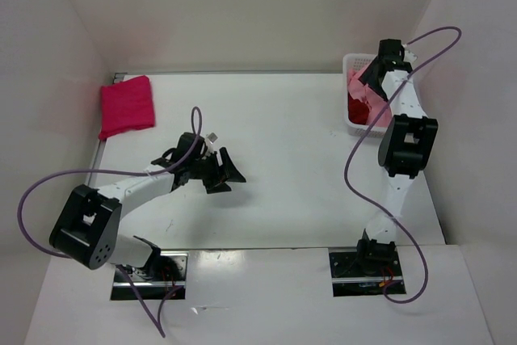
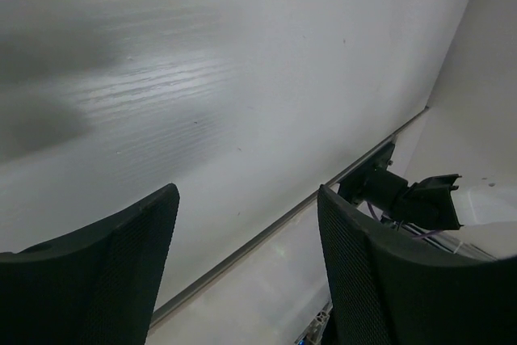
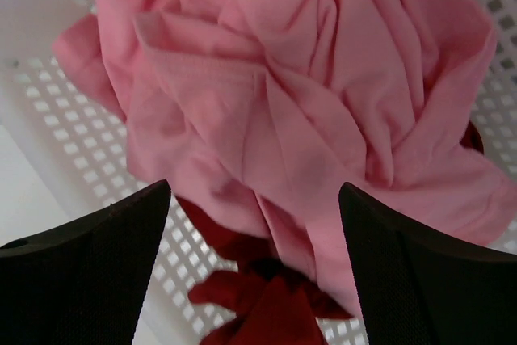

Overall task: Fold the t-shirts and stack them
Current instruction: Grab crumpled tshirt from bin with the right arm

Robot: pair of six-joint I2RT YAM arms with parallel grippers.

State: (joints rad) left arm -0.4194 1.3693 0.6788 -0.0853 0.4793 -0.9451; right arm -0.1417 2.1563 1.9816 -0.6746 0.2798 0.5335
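Note:
A folded magenta-red t-shirt [image 1: 127, 105] lies flat at the table's far left. A crumpled salmon pink t-shirt [image 3: 299, 94] fills the white mesh basket [image 1: 352, 62], with a dark crimson t-shirt [image 3: 271, 305] partly under it. My right gripper [image 3: 254, 240] hangs open just above both shirts in the basket, nothing between its fingers. In the top view the right gripper [image 1: 373, 80] sits over the basket and hides part of it. My left gripper [image 1: 215, 169] is open and empty over bare table in the middle left, well right of the folded shirt.
White walls close in the table on the left, back and right. The basket stands against the far right wall. A metal strip [image 2: 266, 228] marks the table's near edge, with the right arm's base [image 2: 404, 195] beyond it. Purple cables loop beside both arms.

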